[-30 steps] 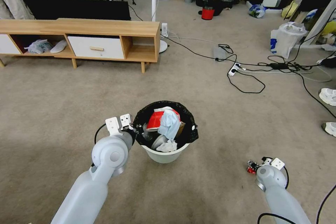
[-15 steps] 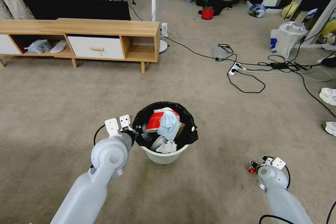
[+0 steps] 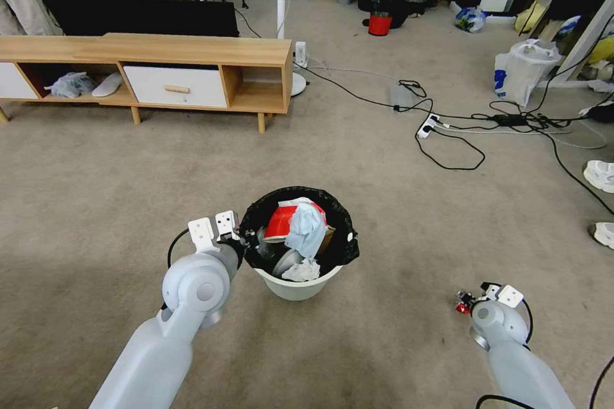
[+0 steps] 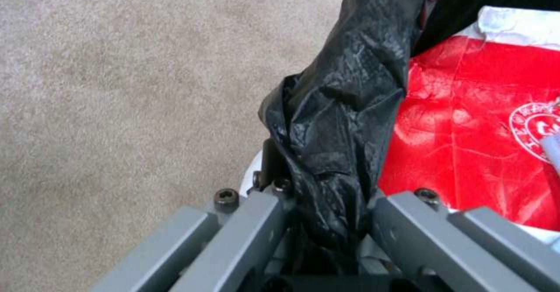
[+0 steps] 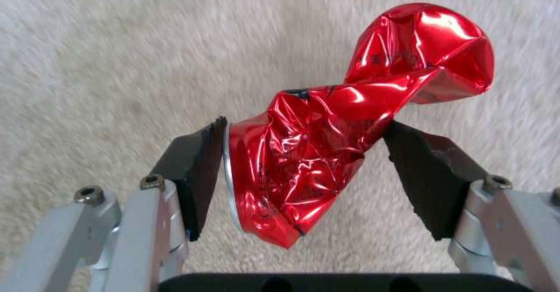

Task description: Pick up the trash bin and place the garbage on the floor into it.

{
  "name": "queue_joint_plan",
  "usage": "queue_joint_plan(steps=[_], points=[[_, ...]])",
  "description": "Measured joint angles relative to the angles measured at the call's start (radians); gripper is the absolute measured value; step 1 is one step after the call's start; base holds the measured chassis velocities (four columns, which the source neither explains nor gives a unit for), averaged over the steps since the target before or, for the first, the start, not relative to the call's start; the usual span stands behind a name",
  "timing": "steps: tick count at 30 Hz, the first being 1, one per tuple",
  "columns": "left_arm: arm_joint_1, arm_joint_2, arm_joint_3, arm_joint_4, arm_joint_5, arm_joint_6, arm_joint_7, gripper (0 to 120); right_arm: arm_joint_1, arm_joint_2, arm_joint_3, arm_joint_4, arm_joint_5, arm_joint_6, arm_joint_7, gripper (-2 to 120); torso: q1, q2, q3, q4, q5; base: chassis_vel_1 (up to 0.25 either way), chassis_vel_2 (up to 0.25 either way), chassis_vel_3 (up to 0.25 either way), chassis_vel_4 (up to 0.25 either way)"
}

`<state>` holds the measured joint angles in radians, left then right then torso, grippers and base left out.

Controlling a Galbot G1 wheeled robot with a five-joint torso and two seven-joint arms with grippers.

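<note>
Head view: the trash bin (image 3: pixel 295 244) stands on the carpet floor (image 3: pixel 384 204) in front of the robot, white wall below, black bag (image 3: pixel 339 249) folded over the rim. Inside: red-white packet (image 3: pixel 281 222), light blue mask (image 3: pixel 306 234), crumpled white tissue (image 3: pixel 300 270). Left hand (image 3: pixel 246 244) sits at the bin's left rim. Right hand (image 3: pixel 462 303) is low, well apart to the bin's right, with something small and red at its tip. Wooden cabinet (image 3: pixel 147 70) and cables (image 3: pixel 448 134) lie further off. Left wrist view: left hand (image 4: pixel 327 222) has its fingers (image 4: pixel 251 222) closed together on the trash bin (image 4: pixel 253 182) at its edge, pinching the black bag (image 4: pixel 338 121) and the rim beneath; the red-white packet (image 4: pixel 472 143) lies just inside. Right wrist view: right hand (image 5: pixel 303 169) is clamped on a crushed red can (image 5: pixel 344 121), pads (image 5: pixel 201 169) pressing either side of its crumpled middle, the twisted end free above the carpet floor (image 5: pixel 117 64). Handling, as judged: can is aluminium, very light, slick and crushable, so a mid-body pinch suits it, though it could slide between the pads. Bin looks light, thin-walled; a one-sided rim grip may let it tilt, and the loose bag film could slip over the plastic.
</note>
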<state>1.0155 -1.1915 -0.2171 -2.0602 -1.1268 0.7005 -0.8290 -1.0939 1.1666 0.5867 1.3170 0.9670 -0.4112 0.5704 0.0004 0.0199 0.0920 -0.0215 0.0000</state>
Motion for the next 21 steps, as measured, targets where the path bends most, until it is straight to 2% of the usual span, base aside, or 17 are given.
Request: queue_joint_plan(steps=[9, 16, 21], points=[[0.0, 0.008, -0.004, -0.007, -0.008, 0.0, 0.0, 2, -0.034, -0.036, 0.003, 0.133, -0.066, 0.001, 0.004, 64, 0.0, 0.0, 0.0, 0.0001, -0.0001, 0.0, 0.0, 0.0, 0.0], [-0.004, 0.007, -0.002, -0.006, -0.013, 0.0, -0.002, 2, -0.054, -0.059, -0.022, 0.302, -0.15, 0.01, 0.011, 64, 0.0, 0.0, 0.0, 0.0001, -0.0001, 0.0, 0.0, 0.0, 0.0], [-0.005, 0.007, -0.001, -0.005, -0.016, 0.0, -0.004, 2, -0.053, -0.073, -0.035, 0.357, -0.173, 0.015, 0.017, 64, 0.0, 0.0, 0.0, 0.0003, -0.0001, 0.0, 0.0, 0.0, 0.0]])
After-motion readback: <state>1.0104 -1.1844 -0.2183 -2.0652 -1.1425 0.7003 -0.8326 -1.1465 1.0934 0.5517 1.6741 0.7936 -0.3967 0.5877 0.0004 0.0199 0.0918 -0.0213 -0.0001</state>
